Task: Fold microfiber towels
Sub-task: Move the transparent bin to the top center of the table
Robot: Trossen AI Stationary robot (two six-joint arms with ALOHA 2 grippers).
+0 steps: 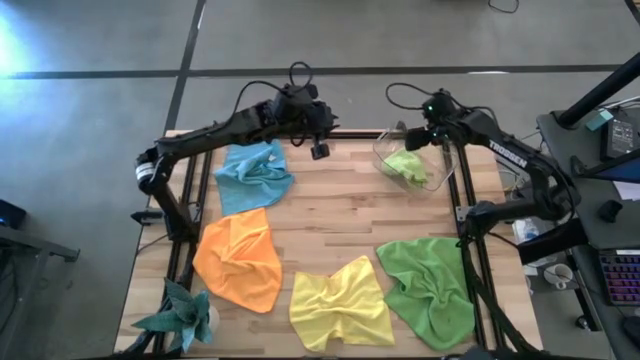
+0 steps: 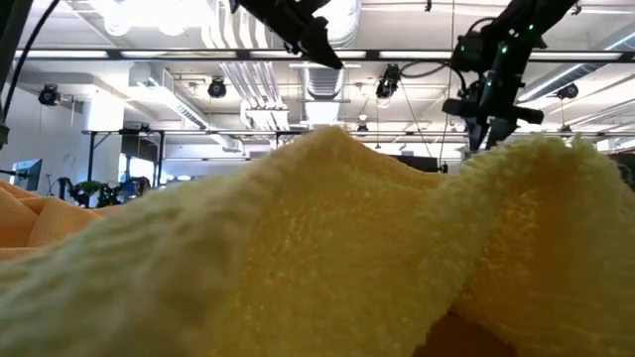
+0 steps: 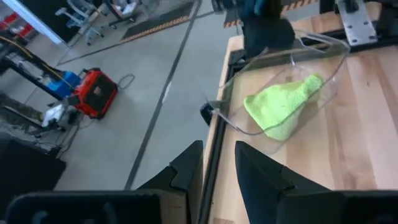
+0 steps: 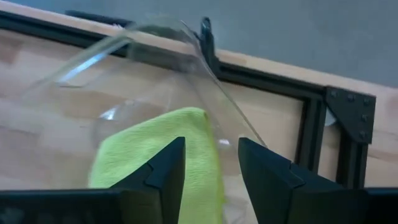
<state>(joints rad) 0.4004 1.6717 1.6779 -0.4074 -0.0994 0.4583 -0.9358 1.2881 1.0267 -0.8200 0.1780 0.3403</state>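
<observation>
The wooden table (image 1: pixel 330 225) with its dark frame stands on a grey concrete floor (image 1: pixel 100 100); the low view looks into a hall with ceiling ducts and strip lights. On the table, largest first: the darker green towel (image 1: pixel 430 290) lies crumpled at the near right, the orange towel (image 1: pixel 240 258) at the near left, the yellow towel (image 1: pixel 340 303) between them at the near edge, and the blue towel (image 1: pixel 255 172) at the far left. A clear plastic container (image 1: pixel 437 180) at the far right holds the crumpled lime green towel (image 1: pixel 410 167). A teal spiky ornament (image 1: pixel 185 315) sits at the near left corner.

The right gripper (image 4: pixel 211 165) hangs over the container, fingers parted and empty, the lime green towel just below them. The left gripper (image 3: pixel 217 168) is raised by the far edge near the blue towel, fingers slightly apart, holding nothing.

In the low view the yellow towel fills about the lower half, hiding the table; only an orange sliver shows at the left.
</observation>
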